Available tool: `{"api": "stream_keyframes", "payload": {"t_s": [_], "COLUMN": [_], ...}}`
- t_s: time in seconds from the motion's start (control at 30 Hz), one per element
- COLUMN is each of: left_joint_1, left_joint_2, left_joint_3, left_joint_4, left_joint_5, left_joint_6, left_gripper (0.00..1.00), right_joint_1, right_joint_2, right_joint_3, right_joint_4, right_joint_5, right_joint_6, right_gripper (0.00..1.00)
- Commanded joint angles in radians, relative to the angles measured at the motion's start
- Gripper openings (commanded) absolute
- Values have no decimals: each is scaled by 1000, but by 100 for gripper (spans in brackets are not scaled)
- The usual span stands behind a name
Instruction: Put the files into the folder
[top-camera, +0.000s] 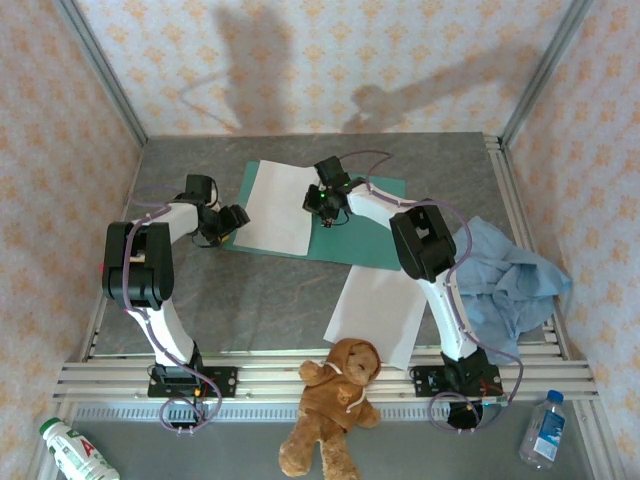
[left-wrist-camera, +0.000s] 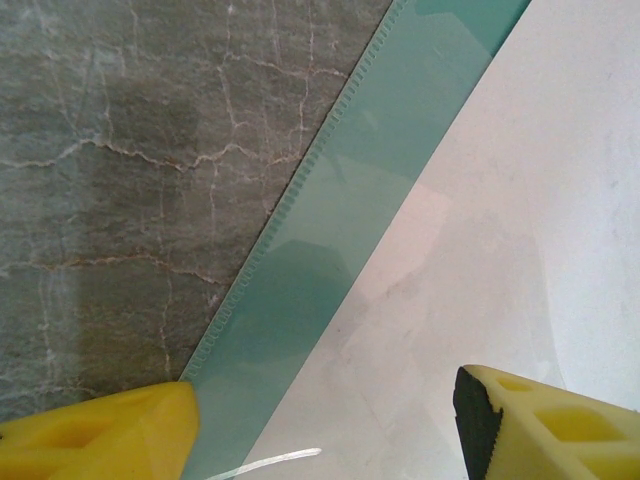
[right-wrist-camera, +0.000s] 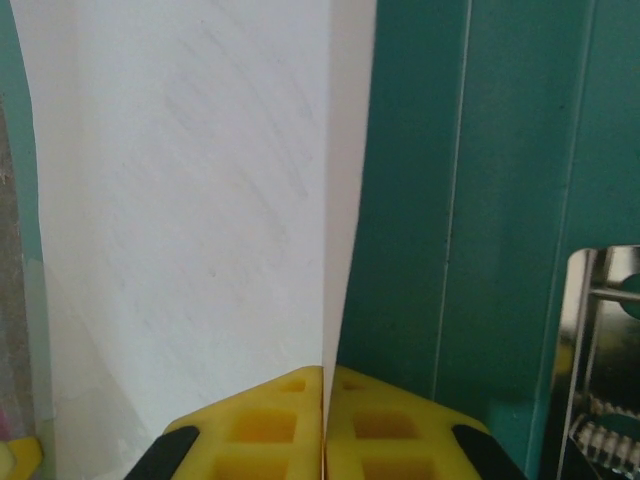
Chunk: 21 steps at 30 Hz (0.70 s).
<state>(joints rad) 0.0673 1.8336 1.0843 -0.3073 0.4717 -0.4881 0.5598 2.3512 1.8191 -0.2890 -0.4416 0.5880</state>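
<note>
While the right jaws are pinched flat together on the edge of the gripped file (right-wrist-camera: 200, 200), their yellow fingers (right-wrist-camera: 265, 430) meeting with the thin paper edge caught between them, the left jaws stand wide apart and hold nothing. In the right wrist view the sheet rises from between those fingers, with the teal-green folder (right-wrist-camera: 450, 200) lying under it and to its right. In the left wrist view one yellow finger (left-wrist-camera: 100, 435) of the left jaws sits over the grey bench (left-wrist-camera: 120, 180) and the other over the gripped file (left-wrist-camera: 520, 200). They straddle the folder's (left-wrist-camera: 330, 230) ridged left border; whether they touch anything below cannot be told.

From above, the folder (top-camera: 365, 245) lies open on the bench (top-camera: 250, 300) towards the far side. The gripped file (top-camera: 275, 205) covers its left half. The right arm (top-camera: 425, 245) reaches to that sheet's right edge, and the left arm (top-camera: 150, 265) ends just beside the folder's left edge. The second file (top-camera: 378, 312) lies flat on the bench just beside the folder's near edge, next to the right arm. A light blue cloth (top-camera: 505, 275) lies crumpled at the right side. Along the near edge are a brown teddy bear (top-camera: 335, 400), a white bottle (top-camera: 75, 450) and a clear water bottle (top-camera: 543, 430).
</note>
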Motion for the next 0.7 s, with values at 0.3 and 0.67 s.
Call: {"api": "stream_keyframes", "payload": {"t_s": [0.3,0.67], "left_joint_1": [3,3], "left_joint_2": [35,36], "left_joint_3": [-49,-43], "left_joint_4": [-60,-62], "left_joint_5": [-9,-5], "left_joint_6": [25,28], "left_gripper": [72,72], "right_joint_1": [-23,3], "right_joint_2": [18,65], "right_joint_3": [52,133], "right_joint_4": [-5,-33], "right_joint_5": [66,17], "right_joint_6": [-3,-62], "right_gripper": [4,4]}}
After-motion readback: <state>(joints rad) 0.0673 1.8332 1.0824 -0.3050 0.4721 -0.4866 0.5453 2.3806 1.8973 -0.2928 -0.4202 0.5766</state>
